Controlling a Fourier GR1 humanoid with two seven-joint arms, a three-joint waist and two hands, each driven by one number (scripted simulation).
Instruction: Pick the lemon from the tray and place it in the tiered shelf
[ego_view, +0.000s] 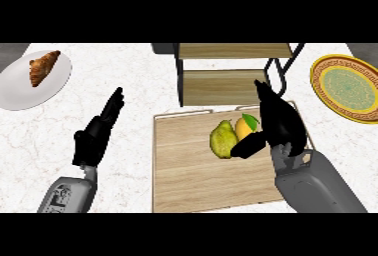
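Observation:
On the wooden tray (192, 180) lie a yellow-green pear (221, 140) and, touching its right side, an orange-yellow fruit with a green leaf (245, 127). My right hand (279, 125) stands over the tray's right part, fingers straight toward the shelf, thumb (247, 146) low against the two fruits. Neither fruit is enclosed by it. The tiered shelf (221, 85), with wooden boards in a black frame, stands just behind the tray. My left hand (94, 137) is held open above the counter to the left of the tray.
A white plate (18, 87) with a croissant (43, 66) is at the back left. An ornate yellow and green plate (348, 87) sits at the back right. White marble counter (133, 85) lies between the left plate and the shelf.

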